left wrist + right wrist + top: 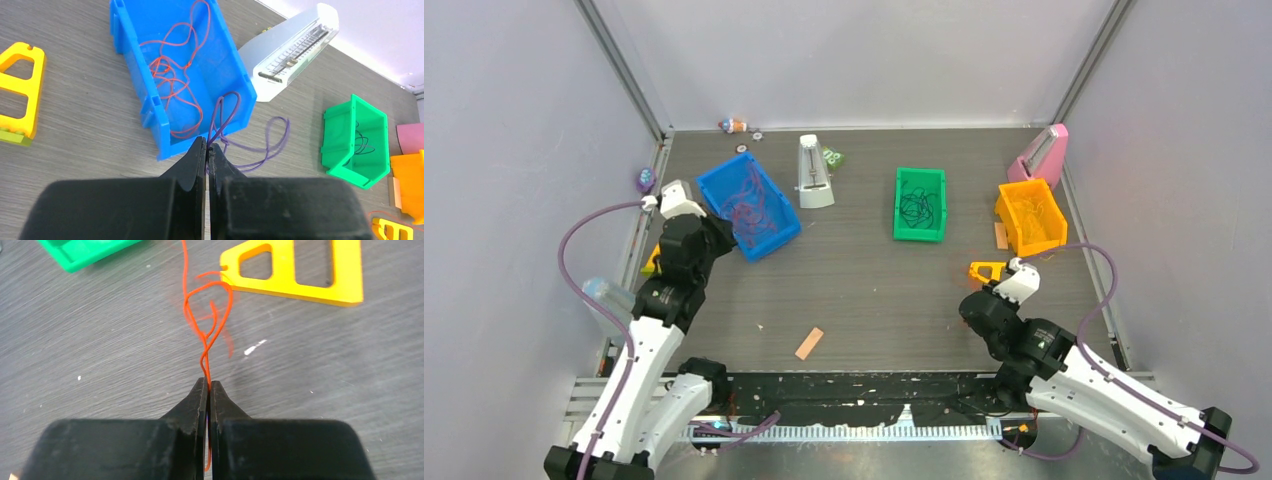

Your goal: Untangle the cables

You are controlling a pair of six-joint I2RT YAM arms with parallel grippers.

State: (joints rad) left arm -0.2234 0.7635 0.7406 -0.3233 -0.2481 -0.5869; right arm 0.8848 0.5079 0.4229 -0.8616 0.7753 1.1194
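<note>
At the near corner of the blue bin [145,100], the left end effector [206,145] is clenched on the purple cable [272,145], which is hanging in loops in the air from the fingertips, while a red cable [172,80] is coiled inside the bin. Beside the yellow triangular piece [320,290], the right end effector [208,385] is clamped on an orange-red cable [206,335] that is looped ahead of its fingertips

- Top view: high over the near edge, looking down across the whole grey wood-grain worktop [874,290].
- Left wrist view: close behind the black left pincer [207,145], facing the blue plastic bin [150,20], also seen from above.
- Right wrist view: low over the worktop, beside the yellow plastic triangular frame [346,270], likewise shared.
</note>
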